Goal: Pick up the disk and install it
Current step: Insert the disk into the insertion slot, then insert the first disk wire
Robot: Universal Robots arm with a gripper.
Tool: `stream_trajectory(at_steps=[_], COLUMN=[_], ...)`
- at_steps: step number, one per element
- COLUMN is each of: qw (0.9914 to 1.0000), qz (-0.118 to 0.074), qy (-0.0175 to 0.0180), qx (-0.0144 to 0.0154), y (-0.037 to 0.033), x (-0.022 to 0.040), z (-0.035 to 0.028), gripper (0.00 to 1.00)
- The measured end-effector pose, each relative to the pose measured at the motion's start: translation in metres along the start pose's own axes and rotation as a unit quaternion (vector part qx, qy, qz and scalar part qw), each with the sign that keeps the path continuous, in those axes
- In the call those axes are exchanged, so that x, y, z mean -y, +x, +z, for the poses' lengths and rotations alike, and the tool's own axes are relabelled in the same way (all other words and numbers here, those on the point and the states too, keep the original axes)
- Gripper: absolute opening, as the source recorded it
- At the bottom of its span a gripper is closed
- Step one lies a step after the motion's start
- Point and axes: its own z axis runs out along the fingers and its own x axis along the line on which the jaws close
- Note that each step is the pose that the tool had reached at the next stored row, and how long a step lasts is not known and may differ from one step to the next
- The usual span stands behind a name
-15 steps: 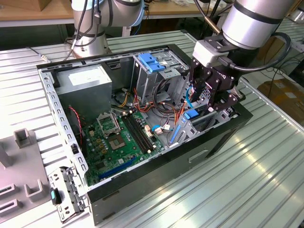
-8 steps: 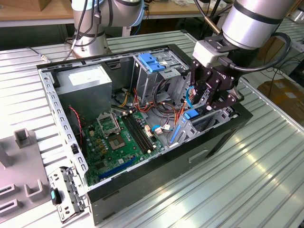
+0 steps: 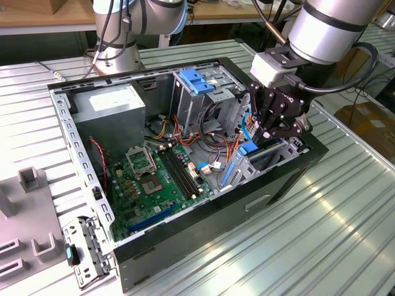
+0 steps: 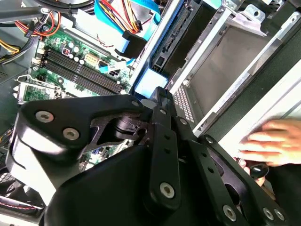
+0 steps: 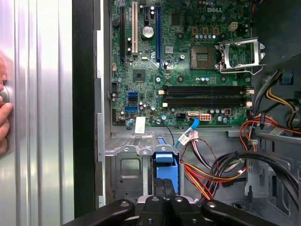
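Disk (image 3: 247,148) stands on edge in the grey drive cage (image 3: 265,165), at approx. 3 o'clock from the circuit board (image 3: 145,185) in the exterior view. Its blue end is up & most of its body is down in the slot. Gripper (image 3: 265,132) sits right over it. In the first wrist view the fingers (image 5: 161,188) are drawn close together, narrow, w/ tips touching the disk's blue end (image 5: 167,162). Whether they pinch it or just press on it, can't tell.

Labels: the power box (image 3: 114,117) at approx. 11 o'clock from the board has a white sticker (image 3: 111,100), print too small to read. A blue bracket (image 3: 193,82) tops another cage at approx. 1 o'clock. Red, orange & yellow cables (image 5: 202,174) run beside the disk.

All of this lies in an open black computer case (image 3: 216,213) on its side on a ribbed metal table (image 3: 296,246). A person's hand (image 4: 269,141) rests on the table just outside the case wall. Grey blocks (image 3: 31,179) sit at 9 o'clock from the case, a second robot base (image 3: 117,43) at 12 o'clock, & cardboard boxes (image 3: 367,117) on the floor at 3 o'clock.
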Motion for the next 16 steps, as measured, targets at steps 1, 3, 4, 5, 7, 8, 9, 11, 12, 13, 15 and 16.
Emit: stream_trajectory(at_steps=[1,3,4,5,7,8,9,11,12,13,15,16], qw=[1.00000,1.00000,1.00000,1.00000,1.00000,1.00000,1.00000,1.00000,1.00000,1.00000,1.00000,1.00000], qz=[0.000,0.000,0.000,0.000,0.000,0.000,0.000,0.000,0.000,0.000,0.000,0.000], qy=[0.0000,0.0000,0.0000,0.0000,0.0000,0.0000,0.0000,0.0000,0.0000,0.0000,0.0000,0.0000], qx=[0.0000,0.0000,0.0001,0.0000,0.0000,0.0000,0.0000,0.0000,0.0000,0.0000,0.0001,0.0001], y=[0.0000,0.0000,0.0000,0.0000,0.0000,0.0000,0.0000,0.0000,0.0000,0.0000,0.0000,0.0000], x=[0.0000,0.0000,0.0000,0.0000,0.0001,0.0001,0.0001,0.0001,0.0001,0.0001,0.0005,0.0021], z=[0.0000,0.0001,0.0002,0.0002,0.0002,0.0002,0.0002,0.0002,0.0002,0.0003,0.0004,0.0005], gripper=[0.11,0.11,0.11,0.11,0.11,0.11,0.11,0.11,0.11,0.11,0.11,0.11])
